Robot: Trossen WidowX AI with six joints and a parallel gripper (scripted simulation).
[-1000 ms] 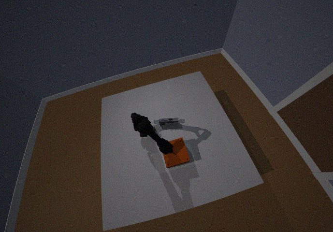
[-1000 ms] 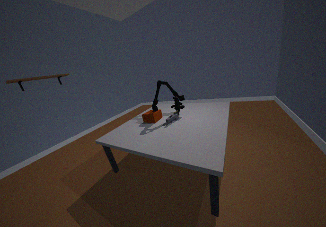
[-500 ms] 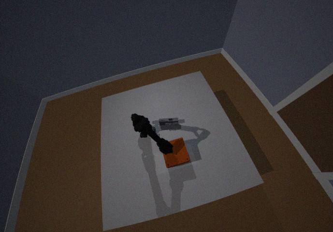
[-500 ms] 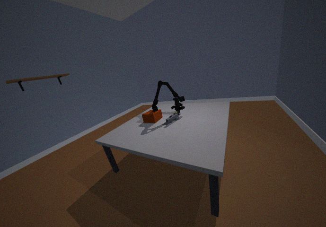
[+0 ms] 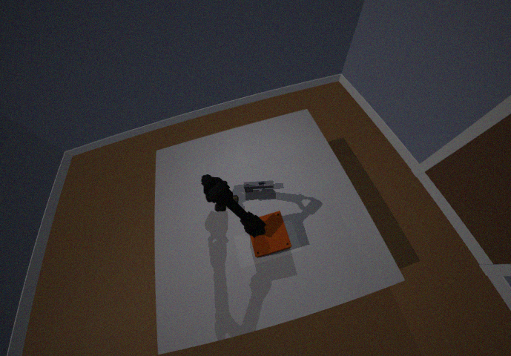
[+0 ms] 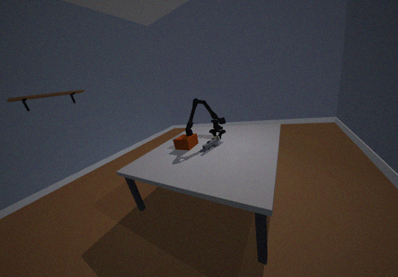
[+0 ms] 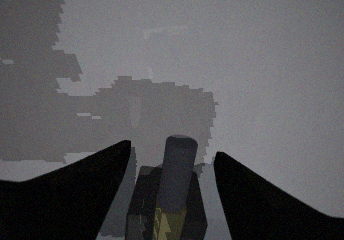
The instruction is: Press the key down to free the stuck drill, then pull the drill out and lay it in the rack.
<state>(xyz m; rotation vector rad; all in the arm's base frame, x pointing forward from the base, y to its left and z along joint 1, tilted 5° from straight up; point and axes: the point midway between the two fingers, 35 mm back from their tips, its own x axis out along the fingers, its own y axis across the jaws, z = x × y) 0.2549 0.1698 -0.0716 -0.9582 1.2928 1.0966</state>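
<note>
My gripper (image 7: 173,152) (image 6: 217,135) is open, pointing down, with one finger on each side of the drill. The drill (image 7: 177,170) shows a grey, round end and a yellowish part (image 7: 172,220) behind it. It lies over a dark block (image 7: 195,210) that looks like the rack; the fingers stand apart from it. How deep it sits is hidden. The grey fixture (image 5: 258,185) (image 6: 210,144) stands beside the arm's reach, with small dark parts on top. Which one is the key cannot be told.
The arm rises from an orange box-shaped base (image 5: 277,243) (image 6: 189,143) on the white table (image 5: 196,155) (image 6: 238,176). The fixture stands close to this base. A wooden shelf (image 6: 52,94) hangs on the wall, away from the table. Arm shadows cross the table top.
</note>
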